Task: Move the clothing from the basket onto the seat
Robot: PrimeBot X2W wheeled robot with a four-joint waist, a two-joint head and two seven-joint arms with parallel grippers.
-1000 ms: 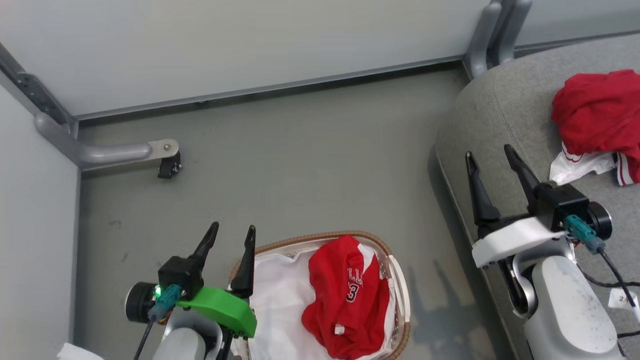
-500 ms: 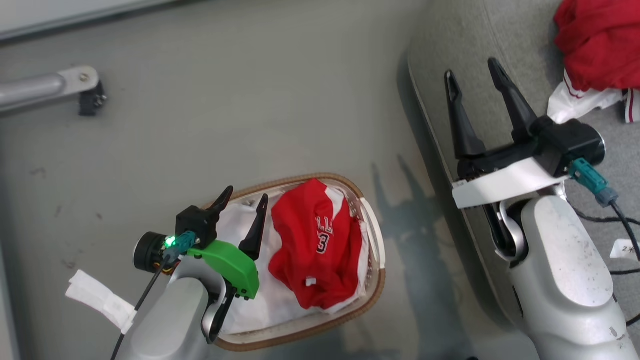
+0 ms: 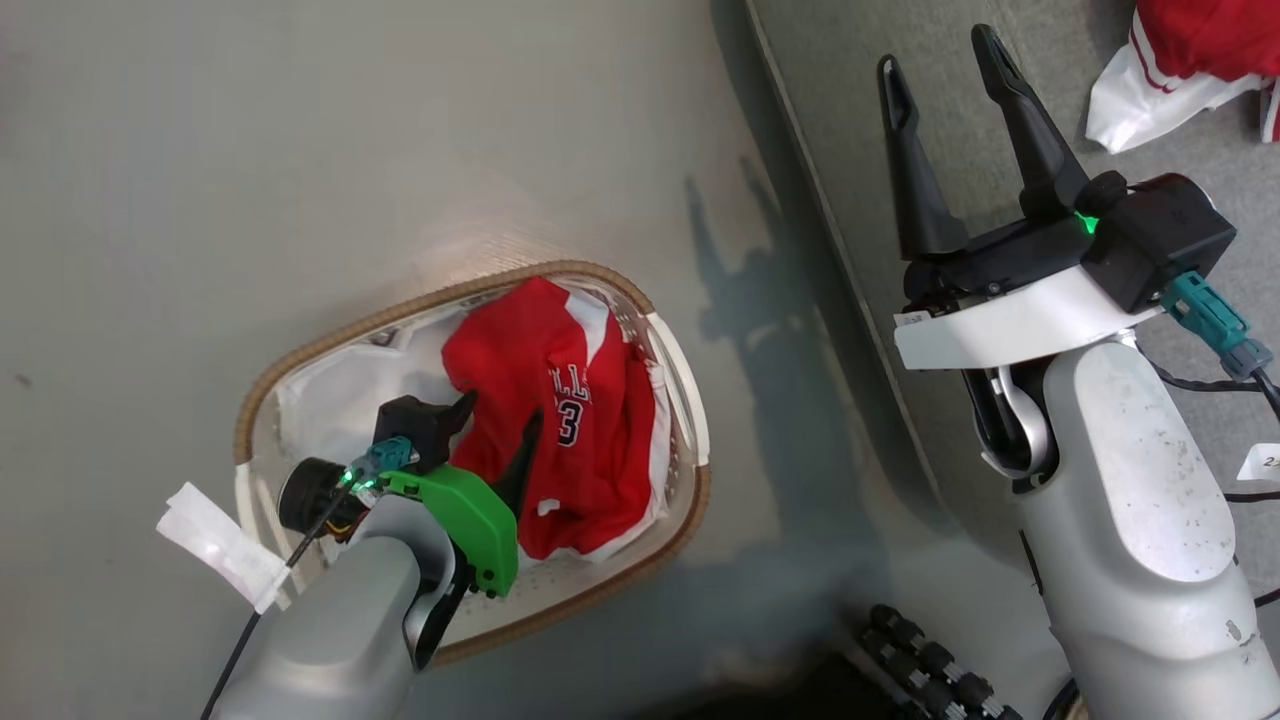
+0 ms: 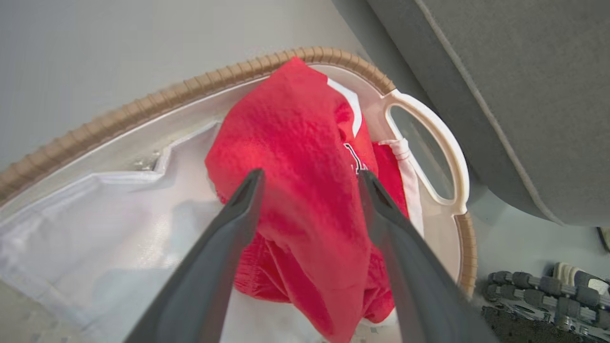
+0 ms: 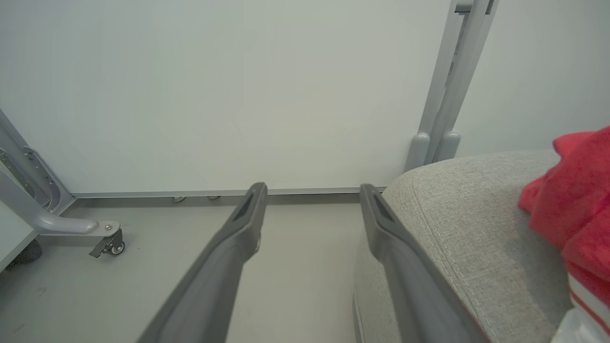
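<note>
Grasp on the jersey [image 3: 560,400] being set up

The left claw [image 4: 310,175] is being held released, fingers [image 4: 224,247] straddling a fold of the red jersey in the basket [image 3: 400,310]; closing and lifting are judged to be needed next. Its forearm [image 3: 330,630] is being angled down over the rim. The right claw [image 3: 938,50] is being held released over the seat [image 3: 850,60], near other red clothing [image 3: 1200,30].
</note>
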